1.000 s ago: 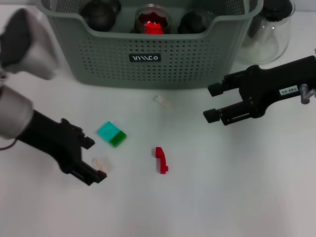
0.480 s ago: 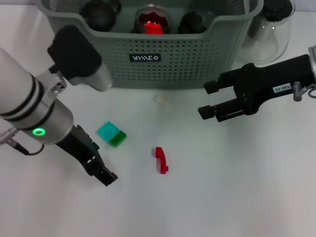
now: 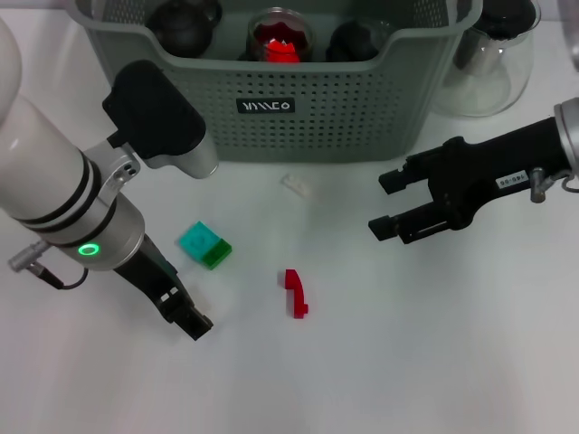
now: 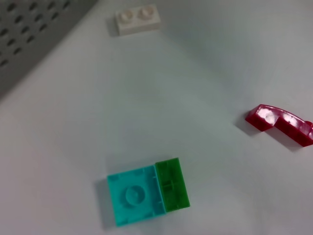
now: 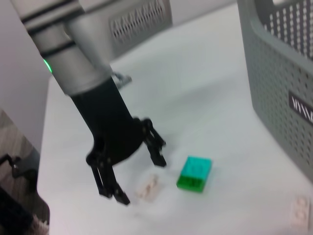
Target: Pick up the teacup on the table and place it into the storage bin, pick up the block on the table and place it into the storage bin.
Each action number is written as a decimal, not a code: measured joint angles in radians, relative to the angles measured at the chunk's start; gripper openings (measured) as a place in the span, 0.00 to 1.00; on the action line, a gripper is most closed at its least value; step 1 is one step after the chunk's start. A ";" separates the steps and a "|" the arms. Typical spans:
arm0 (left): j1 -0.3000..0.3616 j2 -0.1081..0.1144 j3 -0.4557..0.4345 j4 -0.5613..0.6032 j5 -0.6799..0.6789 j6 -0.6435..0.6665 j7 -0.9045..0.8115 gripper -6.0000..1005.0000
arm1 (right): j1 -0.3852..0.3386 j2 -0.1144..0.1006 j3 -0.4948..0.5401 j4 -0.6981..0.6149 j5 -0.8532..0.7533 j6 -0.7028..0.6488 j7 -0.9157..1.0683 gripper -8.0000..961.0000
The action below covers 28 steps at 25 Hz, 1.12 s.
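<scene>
Head view shows the large grey-green perforated plastic storage bin (image 3: 271,86) at the far edge of the white worktop (image 3: 407,344), already holding dark round items and a clear cup with something red inside. In front of it lie loose blocks: a teal-and-green flat block (image 3: 204,246), a small red curved block (image 3: 295,293), and a small pale two-stud block (image 3: 296,185) near the bin wall. The left tool (image 3: 185,316) is low over the worktop, near the teal-and-green block; the right wrist view shows its fingers (image 5: 108,188) spread apart and holding nothing, with a small pale piece (image 5: 149,187) lying just beside their tips. The left forearm slopes down steeply from the shoulder side, its wrist with the green light above the tool. The right tool (image 3: 391,202) hangs over the worktop on the right with its jaws parted and empty, the arm stretched in from the right edge. I judge the main risk is the small flat pale piece: the fingers could close to one side of it, nudge it away, or pinch it by a corner so it drops before reaching the bin. A clear glass carafe (image 3: 493,63) stands just beside the bin.
</scene>
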 joint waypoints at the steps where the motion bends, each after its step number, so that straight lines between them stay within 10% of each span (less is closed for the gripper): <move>1: 0.000 0.000 0.001 0.000 0.000 -0.002 -0.003 0.74 | 0.004 0.003 0.000 0.000 -0.015 0.004 0.005 0.83; 16: 0.008 0.000 0.082 -0.013 0.040 -0.051 -0.036 0.74 | 0.015 0.010 0.010 0.001 -0.041 0.012 0.011 0.83; 28: 0.029 0.000 0.043 0.085 0.045 -0.031 -0.039 0.41 | 0.015 0.007 0.011 0.001 -0.040 0.025 0.012 0.83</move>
